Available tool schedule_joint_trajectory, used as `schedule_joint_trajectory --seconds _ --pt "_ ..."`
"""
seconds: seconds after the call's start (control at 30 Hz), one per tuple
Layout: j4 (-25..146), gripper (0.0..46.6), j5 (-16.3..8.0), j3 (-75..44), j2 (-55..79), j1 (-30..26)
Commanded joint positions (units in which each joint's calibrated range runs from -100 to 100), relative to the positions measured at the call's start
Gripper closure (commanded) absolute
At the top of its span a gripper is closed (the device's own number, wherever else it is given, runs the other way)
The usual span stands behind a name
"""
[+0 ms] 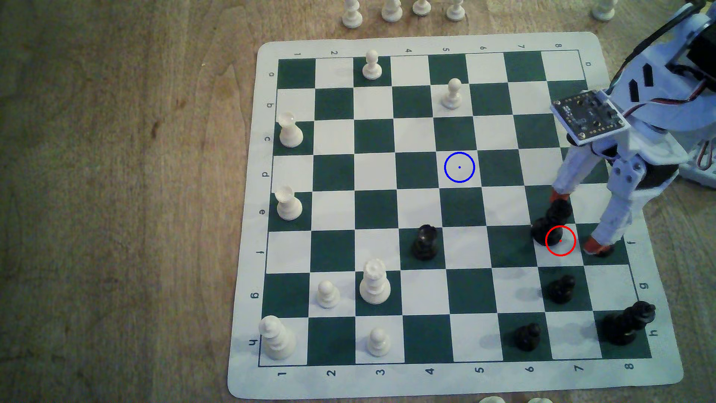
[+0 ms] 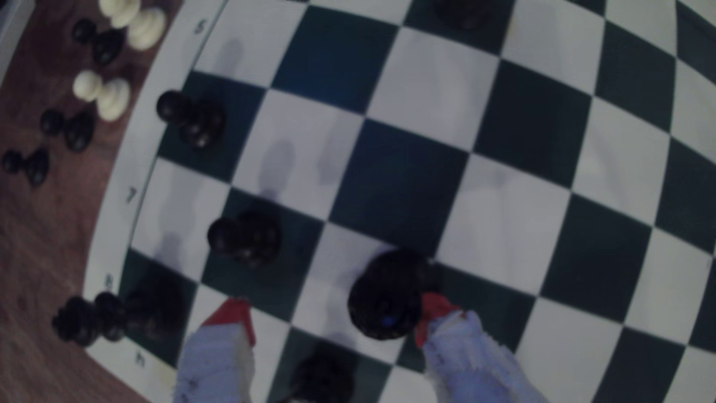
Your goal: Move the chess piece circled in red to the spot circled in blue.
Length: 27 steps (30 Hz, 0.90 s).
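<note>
The white arm (image 1: 658, 97) runs off the exterior view's right edge and hides the board's squares beneath it. The black notched-head chess piece (image 1: 552, 223) leans, smeared; its head is indistinct. Five white wooden pieces (image 1: 391, 9) beyond the board are cropped at the top. The wrist view is soft: one orange-tipped finger (image 2: 436, 310) seems against that piece, contact uncertain.

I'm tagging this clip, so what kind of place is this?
Probably a hobby or lab tabletop set up for robot chess: a roll-up chess mat lies on a wooden table, captured pieces stand off the mat, and a small arm's end effector straddles a black piece.
</note>
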Motion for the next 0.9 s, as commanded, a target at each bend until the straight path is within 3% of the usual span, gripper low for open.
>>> schedule_joint_trajectory --seconds 0.0,0.5,0.63,0.77,0.87 --pt "-1.4 23.1 0.1 -0.3 -1.4 0.3" --pt "-5.9 27.0 0.0 0.6 -0.5 1.1" --pt "-5.9 25.1 0.0 1.2 -0.7 1.0" --pt "-6.0 27.2 0.0 1.5 -0.9 1.0" --pt "-6.3 33.5 0.1 1.5 -0.8 0.9"
